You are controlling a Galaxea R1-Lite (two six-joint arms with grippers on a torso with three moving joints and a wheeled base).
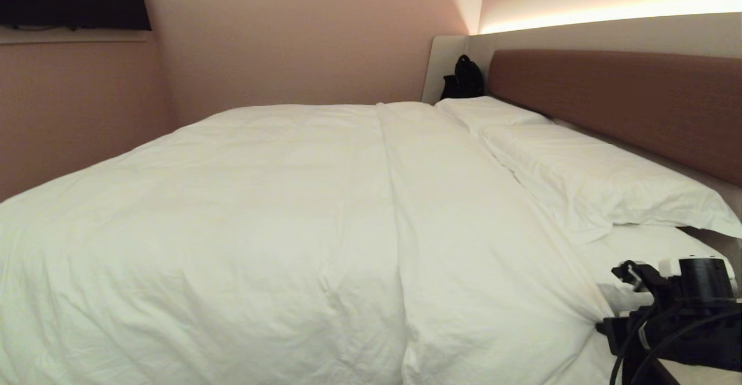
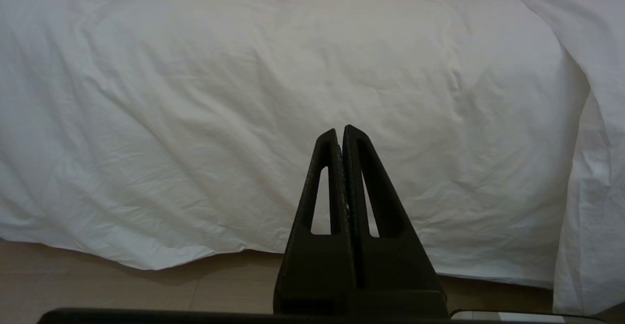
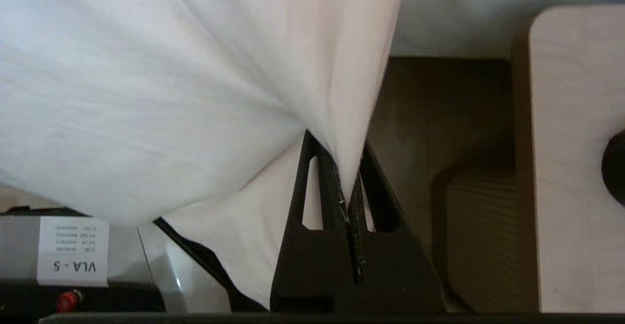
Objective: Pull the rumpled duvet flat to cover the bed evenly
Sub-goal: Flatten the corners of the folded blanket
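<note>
A puffy white duvet (image 1: 261, 228) lies spread across the bed (image 1: 608, 101), softly creased, with a long fold running lengthwise beside two pillows (image 1: 579, 170). The right gripper (image 3: 349, 187) pinches the duvet's edge at the bedside, fabric bunching tautly. The left gripper (image 2: 340, 133) hangs closed and empty, facing the draped side.

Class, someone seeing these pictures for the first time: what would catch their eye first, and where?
The puffy white duvet fills the bed up to two pillows by the reddish-brown headboard. At the near right corner, the right gripper has its jaws shut on the duvet. The left gripper hangs shut before the draped side.
</note>
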